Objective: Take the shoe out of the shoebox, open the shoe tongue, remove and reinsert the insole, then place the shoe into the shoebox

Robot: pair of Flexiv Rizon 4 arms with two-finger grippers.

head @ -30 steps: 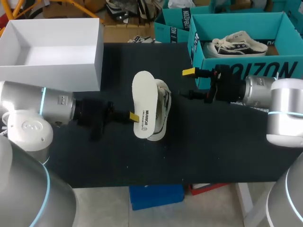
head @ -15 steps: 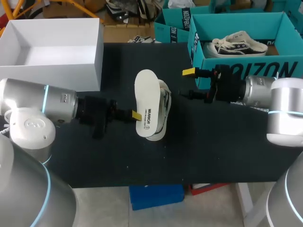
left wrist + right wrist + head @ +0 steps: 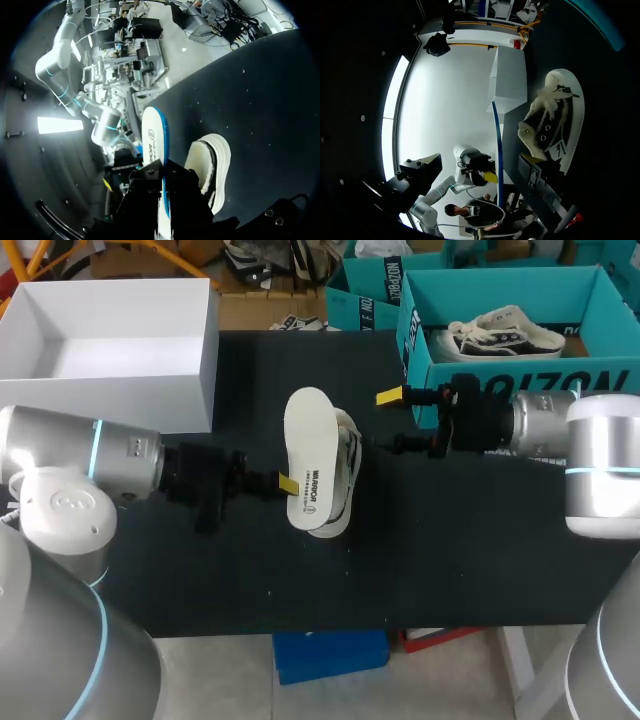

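Insole out of the shoe, pinched by the left gripper
Its jaws are closed on the insole's near edge, holding it over the shoe, which lies in the middle of the black table. The right gripper stands wide open, holding nothing, just beside the shoe and apart from it

insole 1 | shoes 2 | boxes 2 (white box, teal shoebox)
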